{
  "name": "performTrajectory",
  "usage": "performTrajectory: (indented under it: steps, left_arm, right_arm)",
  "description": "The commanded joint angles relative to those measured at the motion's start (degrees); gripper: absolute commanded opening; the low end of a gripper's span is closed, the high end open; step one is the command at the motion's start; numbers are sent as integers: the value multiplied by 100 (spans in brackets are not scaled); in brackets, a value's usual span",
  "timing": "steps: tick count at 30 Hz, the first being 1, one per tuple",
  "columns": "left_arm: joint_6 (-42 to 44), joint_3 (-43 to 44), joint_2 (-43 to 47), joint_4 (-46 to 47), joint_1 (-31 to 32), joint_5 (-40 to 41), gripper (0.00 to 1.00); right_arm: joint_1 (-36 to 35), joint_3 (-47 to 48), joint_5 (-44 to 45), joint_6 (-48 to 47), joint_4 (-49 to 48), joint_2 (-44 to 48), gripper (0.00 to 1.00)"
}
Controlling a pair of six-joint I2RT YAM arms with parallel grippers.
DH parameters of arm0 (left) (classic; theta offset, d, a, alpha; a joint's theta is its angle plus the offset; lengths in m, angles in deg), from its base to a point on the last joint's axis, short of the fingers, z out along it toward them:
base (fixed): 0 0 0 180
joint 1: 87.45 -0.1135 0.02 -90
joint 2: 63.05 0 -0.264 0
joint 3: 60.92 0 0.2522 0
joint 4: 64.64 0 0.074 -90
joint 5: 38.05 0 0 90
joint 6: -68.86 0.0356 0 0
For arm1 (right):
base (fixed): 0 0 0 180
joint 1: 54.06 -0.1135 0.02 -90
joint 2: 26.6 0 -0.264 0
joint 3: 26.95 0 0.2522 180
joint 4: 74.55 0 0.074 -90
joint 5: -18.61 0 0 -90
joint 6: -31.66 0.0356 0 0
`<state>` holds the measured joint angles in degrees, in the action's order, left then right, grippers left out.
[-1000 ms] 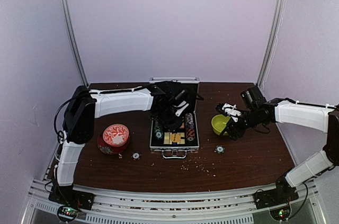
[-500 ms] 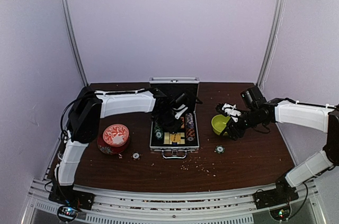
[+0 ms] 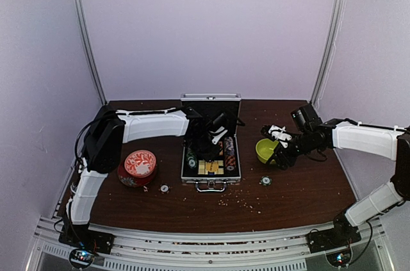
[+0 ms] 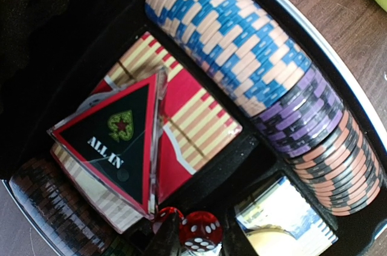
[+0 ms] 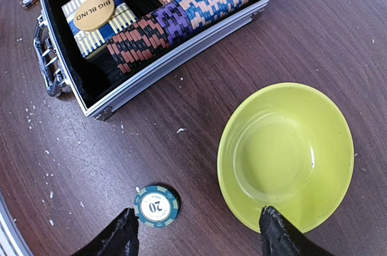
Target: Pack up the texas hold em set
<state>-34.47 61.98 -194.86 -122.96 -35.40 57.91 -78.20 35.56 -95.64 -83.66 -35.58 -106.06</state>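
Observation:
The silver case (image 3: 211, 183) lies open mid-table, lid up at the back. Inside it lie a row of striped chips (image 4: 242, 56), a tan and red card deck (image 4: 187, 123) and the triangular "ALL IN" button (image 4: 115, 141) resting on the deck. My left gripper (image 4: 199, 247) reaches down into the case (image 5: 181, 56). A red die (image 4: 202, 233) sits between its dark fingertips, with a second die just behind. My right gripper (image 5: 196, 238) hangs open over the table. A teal "20" chip (image 5: 156, 206) lies by its left finger, untouched.
The lime-green bowl (image 5: 284, 153) sits empty under my right finger. A round red tin (image 3: 139, 166) stands left of the case. Another chip (image 3: 164, 188) lies on the wood near the case's front left corner. Crumbs dot the tabletop. A gold "BIG BLIND" button (image 5: 94, 13) rests in the case.
My left arm has dipped slightly lower into the case. The right arm, the bowl and the loose chips have not moved.

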Motion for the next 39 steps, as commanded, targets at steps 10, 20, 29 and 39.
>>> performTrajectory:
  steps: [10, 20, 29, 39]
  left_arm:
    - [21, 140, 45, 56, -55, -130, 28]
    - [-207, -368, 984, 45, -8, -324, 28]
    - [-1280, -2718, 2612, -80, 349, 107, 28]
    - [-2912, -5104, 3936, -79, 376, 588, 30]
  right_arm:
    - [-38, 68, -9, -34, 72, -70, 69]
    - [-38, 73, -31, -43, 75, -78, 69]
    - [-42, 80, 2, -61, 80, -61, 69]
    - [-58, 88, -16, -70, 99, -74, 69]
